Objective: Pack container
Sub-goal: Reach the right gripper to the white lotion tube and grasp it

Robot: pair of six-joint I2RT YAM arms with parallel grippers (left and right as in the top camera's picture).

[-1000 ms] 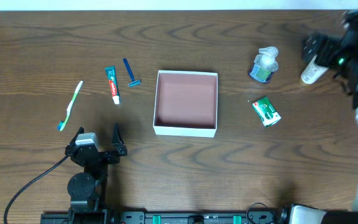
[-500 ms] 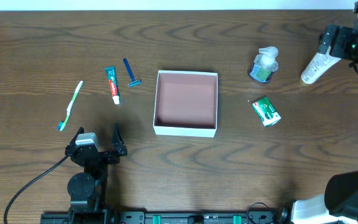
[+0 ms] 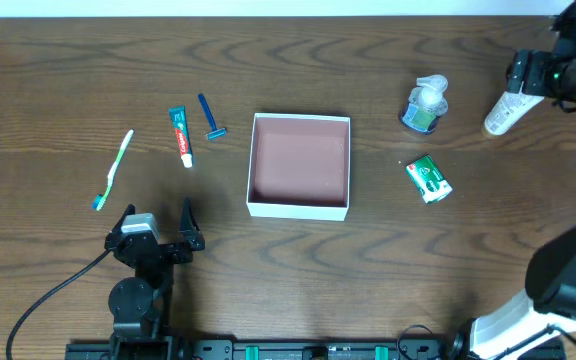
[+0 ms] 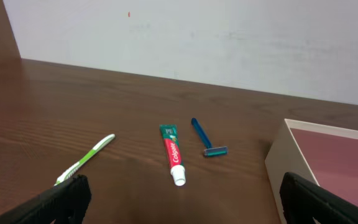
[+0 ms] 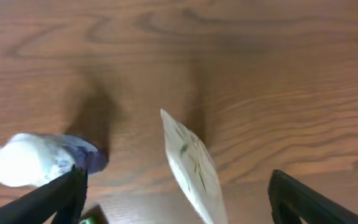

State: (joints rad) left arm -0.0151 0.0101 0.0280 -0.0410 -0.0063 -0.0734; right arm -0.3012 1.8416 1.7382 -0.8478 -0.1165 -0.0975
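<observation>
Cardboard, white outside and reddish-brown within: the container (image 3: pixel 298 209) sits open and empty, just ahead of my left gripper (image 3: pixel 158 212) and off to its right, and well apart from my right gripper (image 3: pixel 521 78), out past the pump bottle (image 3: pixel 427 103). I judge it light and fairly stiff, but with thin walls that would buckle under a hard squeeze. If I had to shift it, I would pinch one wall at the rim near a corner, gently; sliding it across the table (image 3: pixel 368 280) looks safer than lifting.

My left gripper stands wide and holds nothing. My right gripper is also spread wide, straddling a white tube (image 3: pixel 503 111) without touching it. That tube looks soft and slick, so I would close across its body, not its tapered end.

The overhead view gives the whole layout: toothbrush (image 3: pixel 114 170), toothpaste (image 3: pixel 181 136) and razor (image 3: pixel 211 118) ahead of my left gripper, and a green packet (image 3: pixel 429 179) between the container and my right side. Only the left wrist view shows the height of the container's near wall (image 4: pixel 284 168). Only the right wrist view shows the tube (image 5: pixel 191 162) angled in the gap between my fingers (image 5: pixel 303 199), with the bottle (image 5: pixel 30 162) just beside it.
</observation>
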